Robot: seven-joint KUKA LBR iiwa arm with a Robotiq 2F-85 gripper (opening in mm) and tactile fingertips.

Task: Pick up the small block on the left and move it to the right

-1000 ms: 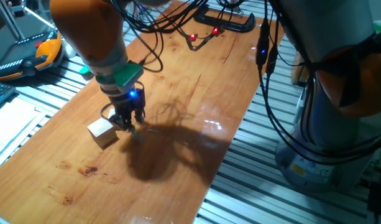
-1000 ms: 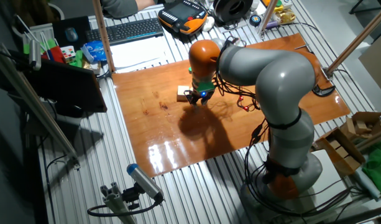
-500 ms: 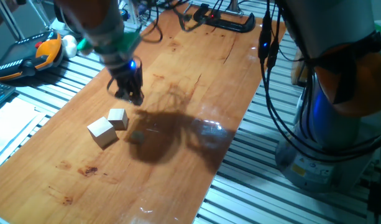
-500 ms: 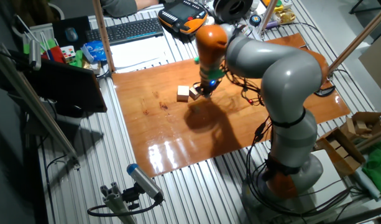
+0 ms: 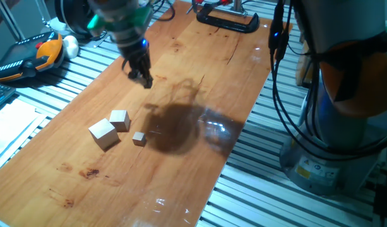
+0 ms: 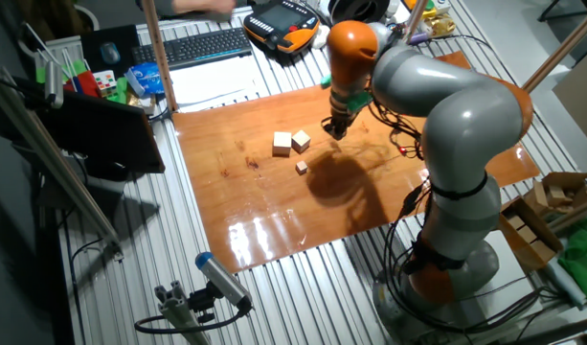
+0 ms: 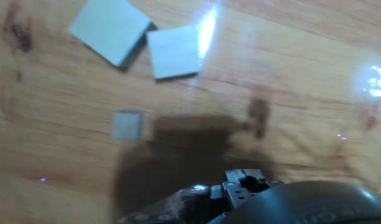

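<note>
Gripper (image 5: 144, 79) now raised well clear of the largest cube (image 5: 103, 133), carrying nothing (jaws fully shut). Small block (image 5: 139, 139) newly exposed on table (image 5: 199, 75), just beside mid-sized cube (image 5: 120, 119), unheld. Pick apparently not made; re-approach likely needed.

the orange and grey jointed arm (image 6: 437, 105) is reached over the table, its black two-finger gripper (image 5: 144, 78) pointed downward, raised, nothing held.
</note>
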